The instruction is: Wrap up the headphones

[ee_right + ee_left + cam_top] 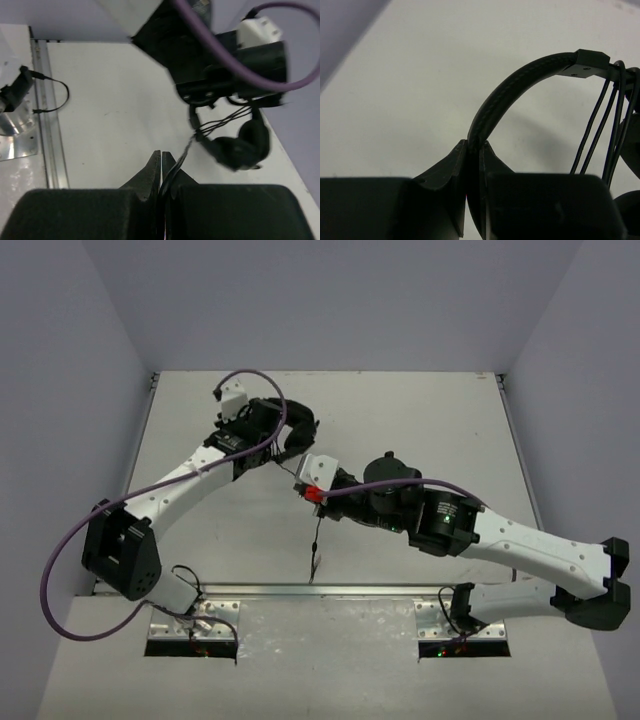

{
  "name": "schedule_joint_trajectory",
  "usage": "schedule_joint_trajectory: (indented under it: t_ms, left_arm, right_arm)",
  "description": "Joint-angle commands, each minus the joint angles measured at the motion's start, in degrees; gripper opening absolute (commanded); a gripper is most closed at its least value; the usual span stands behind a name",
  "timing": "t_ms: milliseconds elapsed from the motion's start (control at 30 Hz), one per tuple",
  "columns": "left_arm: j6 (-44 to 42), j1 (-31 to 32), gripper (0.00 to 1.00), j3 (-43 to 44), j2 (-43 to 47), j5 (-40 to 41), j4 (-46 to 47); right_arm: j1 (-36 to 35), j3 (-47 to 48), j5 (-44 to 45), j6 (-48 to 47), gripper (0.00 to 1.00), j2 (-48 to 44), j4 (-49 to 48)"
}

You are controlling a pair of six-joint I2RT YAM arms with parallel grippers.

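Note:
The headphones [298,429] are black and held off the table at mid-left. My left gripper [274,436] is shut on their padded headband [520,80], which rises from between the jaws in the left wrist view. Several turns of the thin black cord [607,125] lie across the band's end beside an ear cup [631,145]. My right gripper [306,486] is shut on the cord [181,155], which runs taut up to the ear cups [240,146]. The cord's free end [314,540] hangs down to the table's near edge.
A thick purple robot cable [70,540] loops off the left arm and crosses the right wrist view [235,70]. A metal rail [300,590] and the arm mounts line the near edge. Grey walls enclose the table on three sides.

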State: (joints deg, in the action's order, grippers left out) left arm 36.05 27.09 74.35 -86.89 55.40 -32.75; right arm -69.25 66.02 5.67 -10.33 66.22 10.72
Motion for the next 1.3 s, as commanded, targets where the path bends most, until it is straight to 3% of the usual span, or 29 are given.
schedule_joint_trajectory:
  t_ms: [0, 200, 367, 533, 600, 767, 1033, 1167, 1267]
  left_arm:
    - [-6.86, 1.56, 0.0, -9.63, 7.96, -10.27, 22.71]
    - [-18.64, 11.04, 0.0, -25.98, 14.37, -17.94, 41.95]
    - [-21.11, 17.1, 0.0, -33.99, 17.89, -22.0, 43.22]
    - [-16.38, 21.33, 0.0, -41.64, 24.03, -23.14, 39.79]
    - [-15.75, 22.74, 0.0, -42.7, 26.5, -27.33, 38.39]
    - [-13.38, 25.9, 0.0, -41.48, 30.19, -34.73, 26.72]
    - [-5.12, 27.58, 0.01, -34.37, 41.01, -28.15, 12.46]
    - [-7.31, 27.49, 0.0, -29.27, 45.3, -33.15, 11.74]
    - [-7.49, 27.58, 0.0, -24.37, 46.55, -30.97, 10.26]
  right_arm:
    - [1.13, 7.1, 6.89, -9.97, 0.01, 1.02, 3.43]
    - [11.05, 10.89, 9.71, -15.16, 0.01, 3.39, 4.14]
    - [21.06, 9.74, 12.69, -20.42, 0.01, 5.15, 2.55]
    - [28.55, 8.43, 18.65, -24.47, 0.01, 7.26, -3.13]
    - [31.19, 8.07, 19.55, -25.79, 0.01, 8.74, -5.0]
    - [35.15, 8.16, 16.83, -22.11, 0.01, 12.44, -5.54]
    - [39.8, 4.47, 9.1, -7.79, 0.01, 14.38, -5.18]
    - [40.51, 1.58, 0.24, -3.13, 0.01, 14.21, -4.74]
    - [40.51, -3.32, -9.42, 0.73, 0.01, 11.31, -7.19]
